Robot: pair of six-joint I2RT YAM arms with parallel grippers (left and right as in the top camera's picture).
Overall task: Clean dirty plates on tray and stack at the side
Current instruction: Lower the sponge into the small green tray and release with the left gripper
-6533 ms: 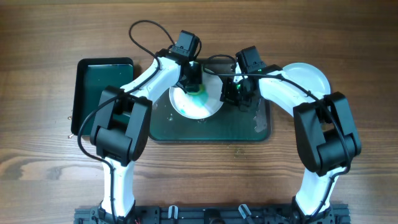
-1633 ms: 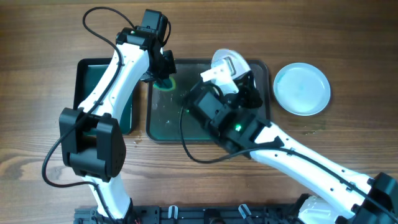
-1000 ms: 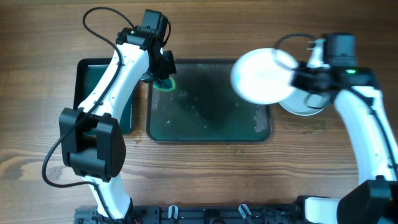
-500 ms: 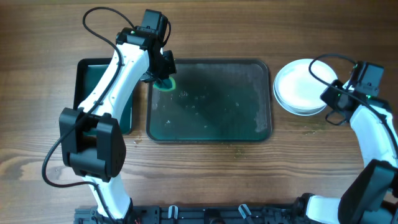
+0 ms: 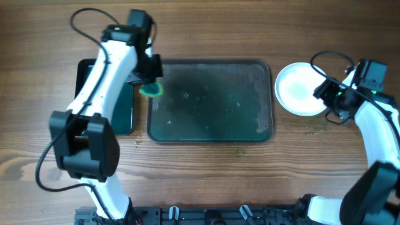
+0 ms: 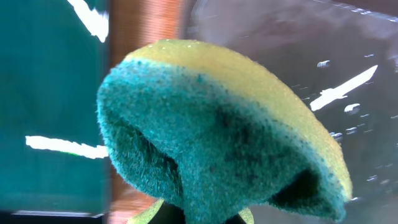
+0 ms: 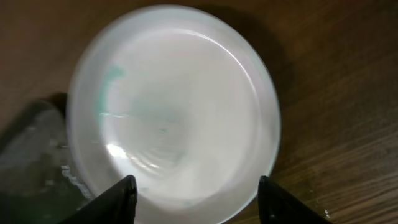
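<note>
The large dark tray (image 5: pixel 212 100) holds no plates, only water drops and smears. A stack of white plates (image 5: pixel 300 89) rests on the wood to its right. The top plate (image 7: pixel 174 112) shows a faint teal trace near its left side. My right gripper (image 5: pixel 326 95) hovers at the stack's right edge, and its open fingers (image 7: pixel 118 199) spread wide over the plate's near rim, holding nothing. My left gripper (image 5: pixel 147 74) is shut on the green and yellow sponge (image 5: pixel 150 89) (image 6: pixel 217 143), above the strip of wood at the tray's left edge.
A smaller dark green tray (image 5: pixel 103 94) lies left of the large one, partly under my left arm. In the left wrist view it is the teal surface (image 6: pixel 50 93), with wood (image 6: pixel 146 31) between it and the large tray (image 6: pixel 348 62).
My right gripper has opened and let go of the plate on the stack. My left arm has carried the sponge left, off the large tray's corner toward the small tray.
</note>
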